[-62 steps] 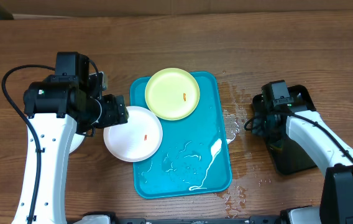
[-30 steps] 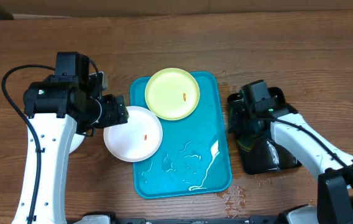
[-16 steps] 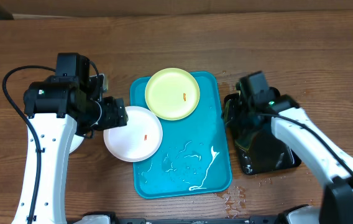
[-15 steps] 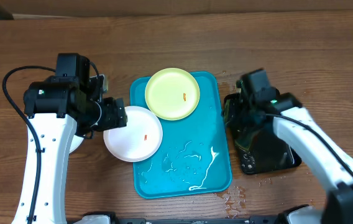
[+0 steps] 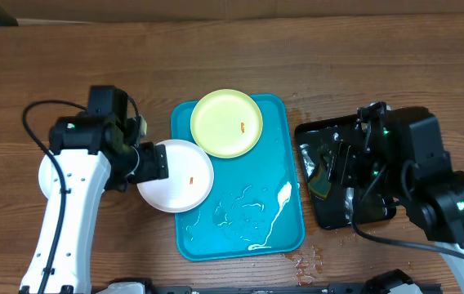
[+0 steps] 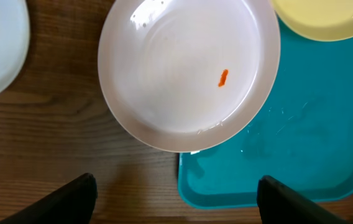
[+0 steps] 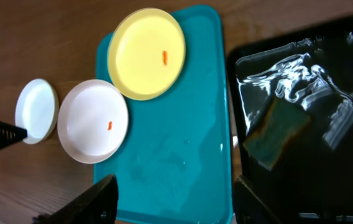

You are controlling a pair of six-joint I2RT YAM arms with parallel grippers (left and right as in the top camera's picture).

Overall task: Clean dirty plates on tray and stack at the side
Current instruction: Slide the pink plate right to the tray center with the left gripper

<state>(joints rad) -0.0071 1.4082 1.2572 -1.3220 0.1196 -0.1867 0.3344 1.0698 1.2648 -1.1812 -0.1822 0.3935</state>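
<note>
The turquoise tray (image 5: 285, 220) (image 7: 183, 149) holds a pale yellow-green plate (image 5: 226, 122) (image 7: 146, 53) at its far end. A white plate (image 5: 179, 175) (image 6: 183, 74) with an orange speck overhangs the tray's left rim. Another white plate (image 5: 46, 175) (image 7: 36, 111) lies on the table further left. My left gripper (image 5: 152, 161) (image 6: 176, 205) hovers open beside the speckled plate's left edge, nothing between its fingers (image 6: 71, 199). High above the table, my right gripper (image 7: 178, 200) is open and holds nothing.
A glossy black tray (image 5: 375, 208) (image 7: 325, 174) sits right of the turquoise one, with a green-yellow sponge (image 5: 320, 181) (image 7: 276, 134) and water in it. Water streaks (image 5: 256, 208) lie on the turquoise tray. Wet spots (image 5: 312, 260) mark the table near its front right corner.
My right gripper has opened and risen high off the black tray, which it had dragged left toward the turquoise tray. My left arm has lowered slightly, uncovering the white plate on the table.
</note>
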